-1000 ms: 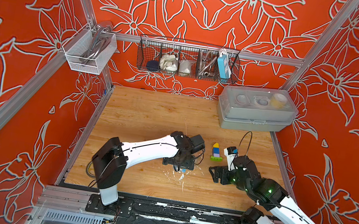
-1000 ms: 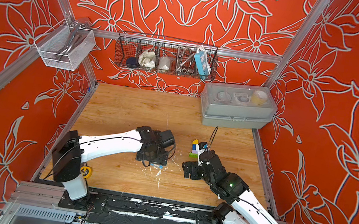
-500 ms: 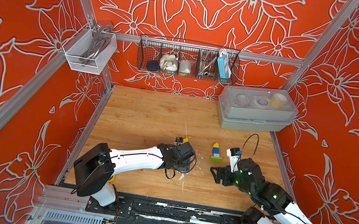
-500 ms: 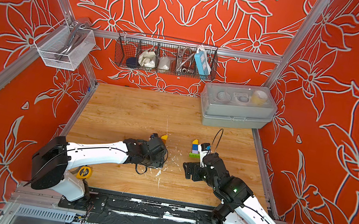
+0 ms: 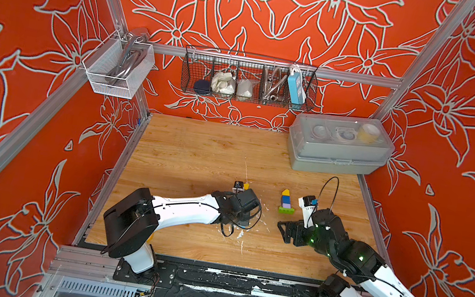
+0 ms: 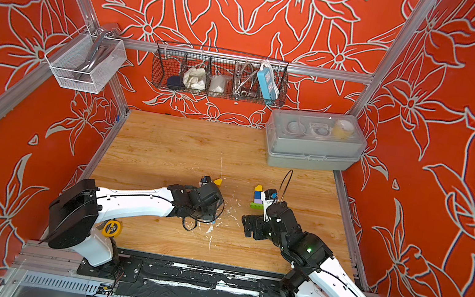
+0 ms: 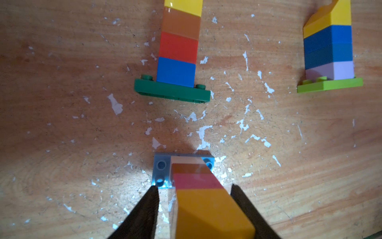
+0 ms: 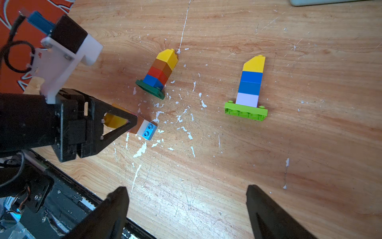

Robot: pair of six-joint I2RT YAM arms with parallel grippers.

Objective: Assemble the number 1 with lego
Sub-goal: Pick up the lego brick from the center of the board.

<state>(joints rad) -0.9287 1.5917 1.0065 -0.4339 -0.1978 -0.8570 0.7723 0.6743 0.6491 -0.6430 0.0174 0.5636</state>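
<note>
Lego stack on the light blue plate is standing upright, lower middle of the top views, tucked under the left gripper. Its fingers sit narrow around the yellow end, can't tell if it's actually pinched. Right gripper gapes wide over the wooden table.

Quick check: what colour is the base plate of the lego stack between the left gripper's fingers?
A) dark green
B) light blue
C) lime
B: the left wrist view shows the stack inside the left gripper ending in a light blue plate; the dark green plate and lime plate lie apart from it.
</note>
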